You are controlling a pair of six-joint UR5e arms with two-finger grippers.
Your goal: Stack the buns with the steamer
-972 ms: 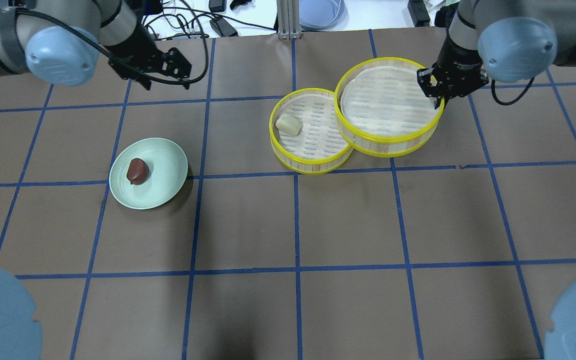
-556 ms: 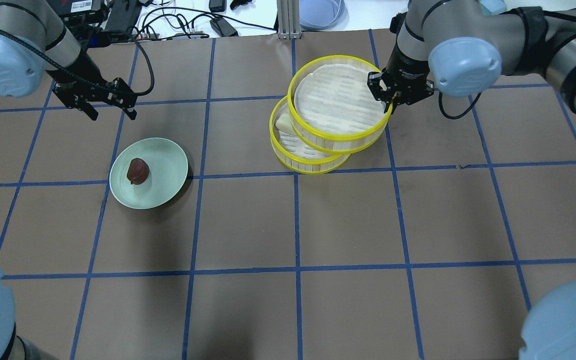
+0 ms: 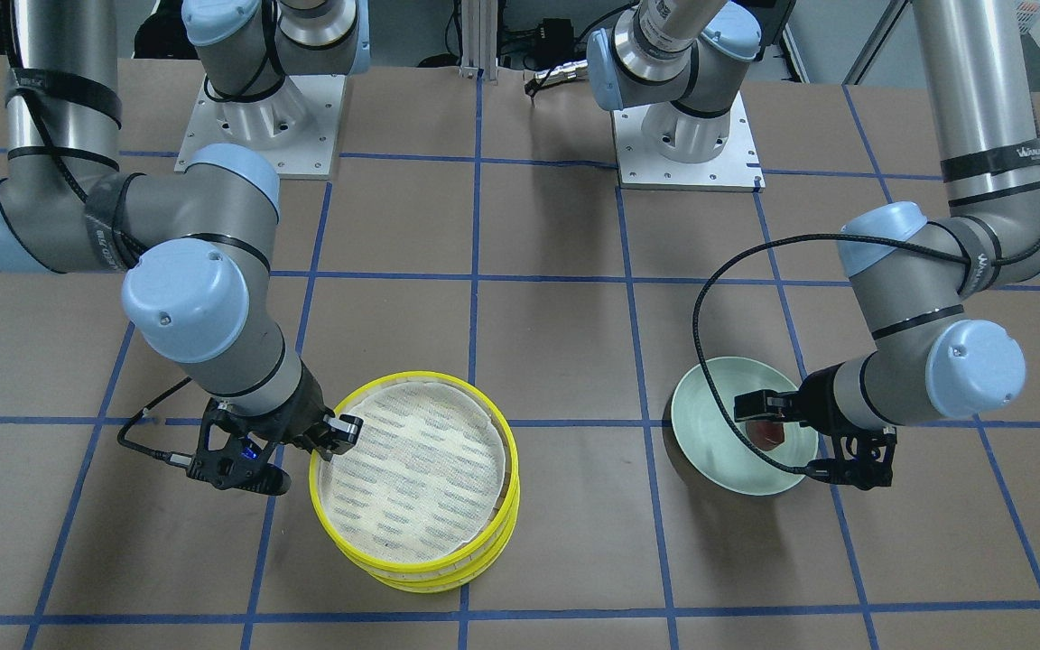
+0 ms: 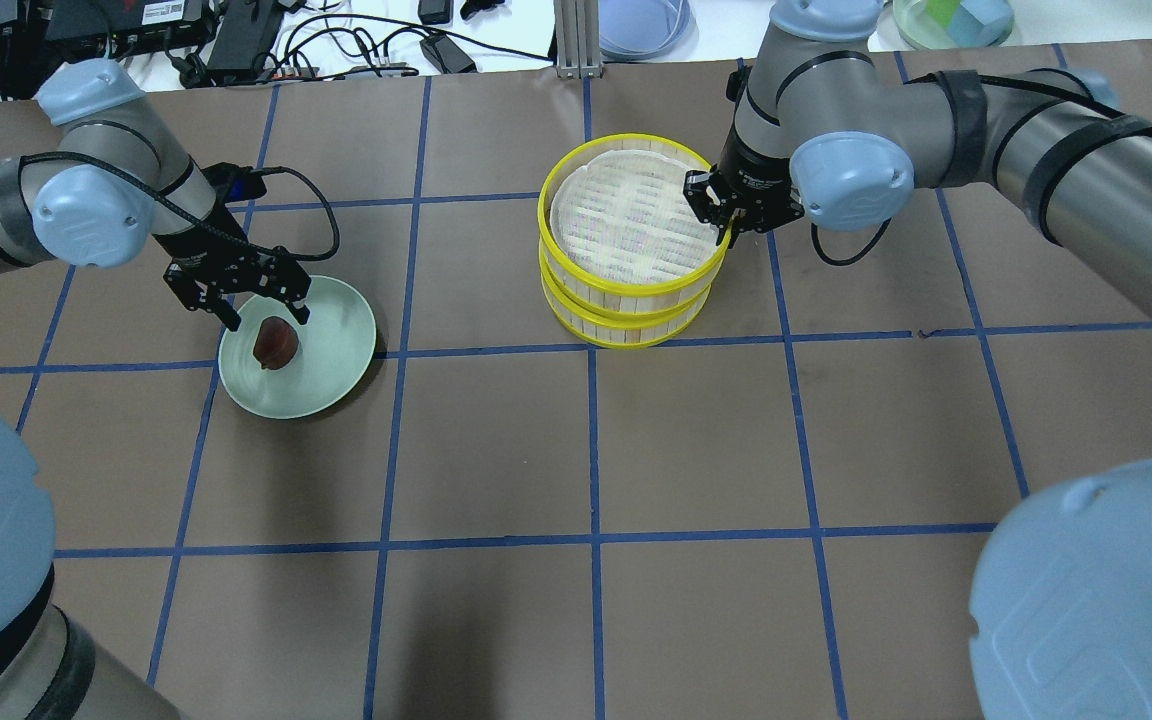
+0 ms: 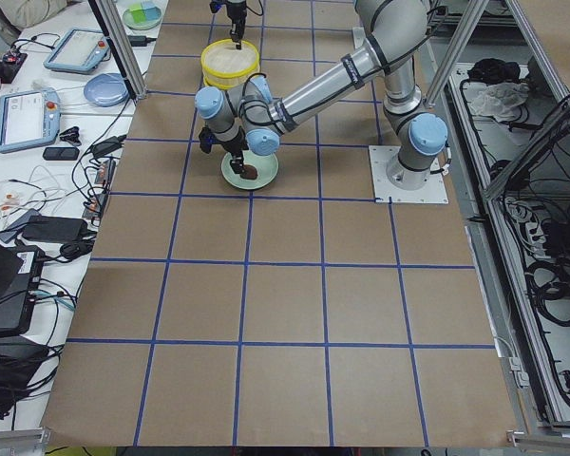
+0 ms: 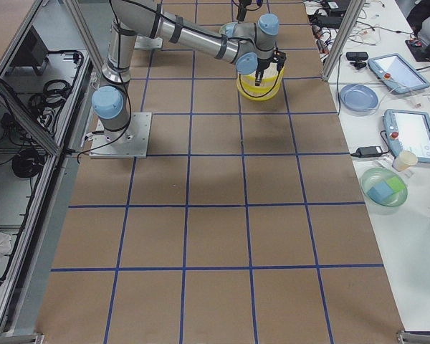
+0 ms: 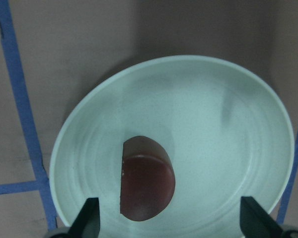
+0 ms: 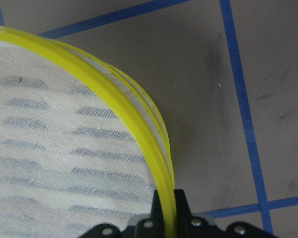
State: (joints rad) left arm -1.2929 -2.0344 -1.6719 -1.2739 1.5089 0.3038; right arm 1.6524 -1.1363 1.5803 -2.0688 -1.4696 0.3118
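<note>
Near left, you see the dark bun [image 4: 275, 343] lying on the green plate [image 4: 338, 368]; the left gripper [image 4: 269, 316] hovers just above it, fingers spread wide apart; farther, right of centre, the upper steamer tier [image 4: 636, 284] sits squarely over the lower tier [image 4: 626, 340]; the right gripper [image 4: 728, 228] pinches the upper tier's right rim, fingers clamped.

Silver-grey arm tubes [image 3: 958, 81]; pale blue joint caps [image 3: 184, 302]; black straps [image 3: 60, 90]; black looping cable [image 3: 697, 302]; white square base plates [image 3: 303, 153].
</note>
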